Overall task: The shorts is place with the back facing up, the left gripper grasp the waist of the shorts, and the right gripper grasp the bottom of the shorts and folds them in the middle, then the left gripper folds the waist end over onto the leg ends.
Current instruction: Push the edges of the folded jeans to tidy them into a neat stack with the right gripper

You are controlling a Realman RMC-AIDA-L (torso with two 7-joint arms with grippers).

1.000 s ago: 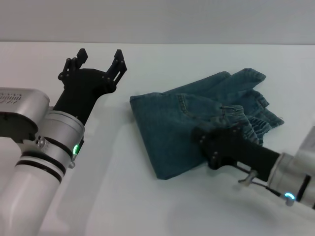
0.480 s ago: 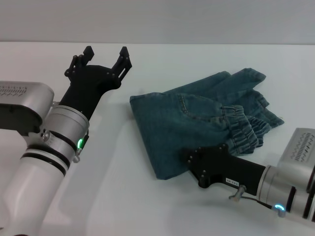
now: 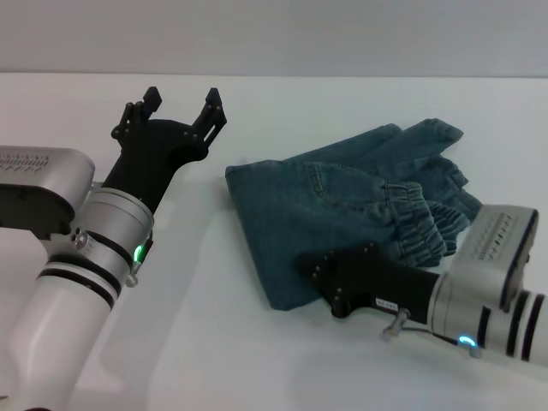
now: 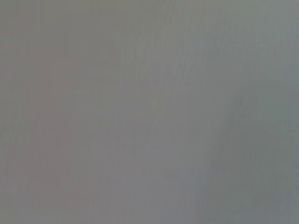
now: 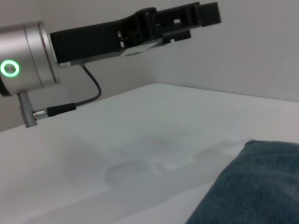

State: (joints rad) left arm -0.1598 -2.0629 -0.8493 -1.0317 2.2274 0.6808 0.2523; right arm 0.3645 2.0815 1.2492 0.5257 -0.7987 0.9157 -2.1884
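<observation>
The blue denim shorts (image 3: 342, 201) lie folded on the white table (image 3: 257, 360), elastic waist bunched at the right, leg ends toward the back right. My left gripper (image 3: 182, 103) hovers open and empty to the left of the shorts' far left corner, apart from the cloth. My right gripper (image 3: 324, 276) sits low over the near edge of the shorts, its black body covering the cloth there. The right wrist view shows a corner of the shorts (image 5: 252, 186) and, farther off, the left gripper (image 5: 205, 16). Only plain grey shows in the left wrist view.
The white table runs back to a pale wall (image 3: 274, 34). Both arms' silver links lie over the near left and near right of the table.
My right gripper has slid left and nearer, from the elastic waist to the near edge of the shorts. The left gripper shifted slightly right and stays open.
</observation>
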